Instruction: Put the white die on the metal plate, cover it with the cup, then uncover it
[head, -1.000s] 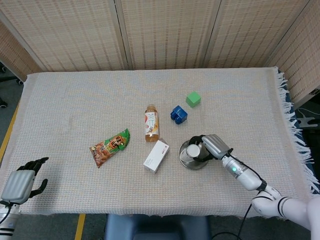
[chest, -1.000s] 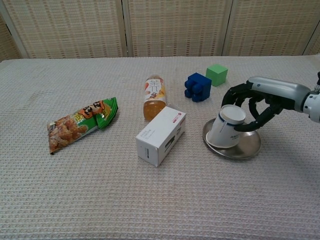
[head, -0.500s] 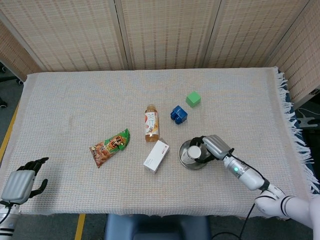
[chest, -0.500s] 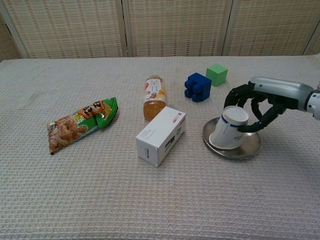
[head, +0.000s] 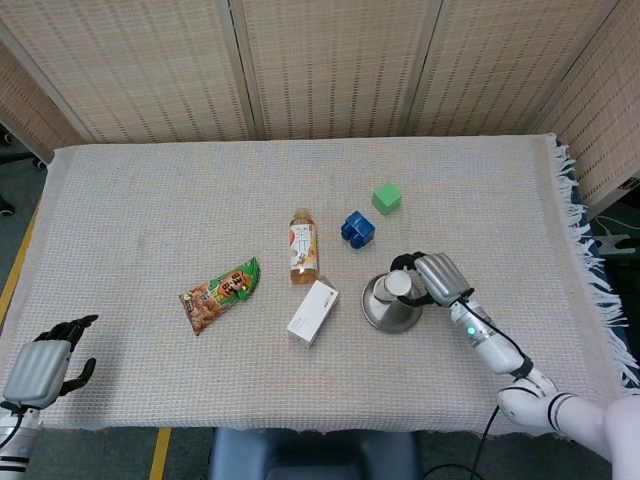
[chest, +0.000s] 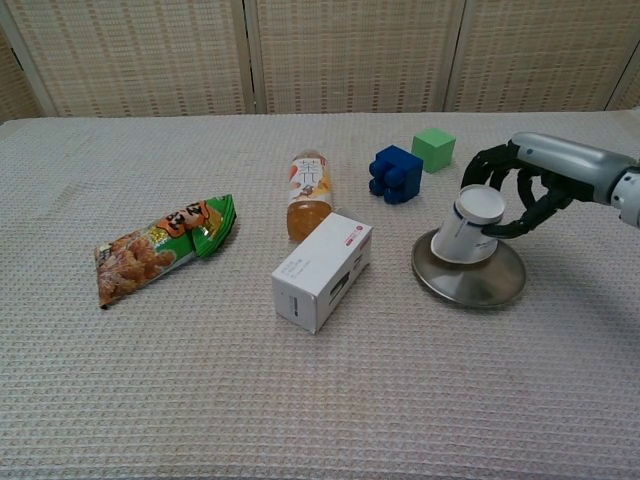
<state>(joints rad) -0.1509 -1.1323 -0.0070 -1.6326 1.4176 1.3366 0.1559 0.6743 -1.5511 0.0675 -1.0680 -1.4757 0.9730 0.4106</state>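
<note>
The white die is not showing in either view; by my reckoning it is sitting under the white paper cup (chest: 468, 229) (or is hidden behind it), so its place is a judgement only. The cup is standing inverted on the round metal plate (chest: 490, 288), leaning slightly, with the right robot hand (chest: 522, 195) wrapping its dark fingers (chest: 500, 229) around the upturned base. A second ago the cup was tipped further, with its rim toward the plate's left side; now it is sitting nearer upright and further back on the plate, which suggests the covering step is just finishing and the uncovering is coming next. The left robot hand (head: 45, 362) is hanging off the counter's (head: 150, 200) near left corner, holding nothing, fingers loosely apart.

The small orange drink bottle (chest: 309, 194), white carton (chest: 322, 270) and green snack packet (chest: 160, 246) are all bearing print, but none is legible.
</note>
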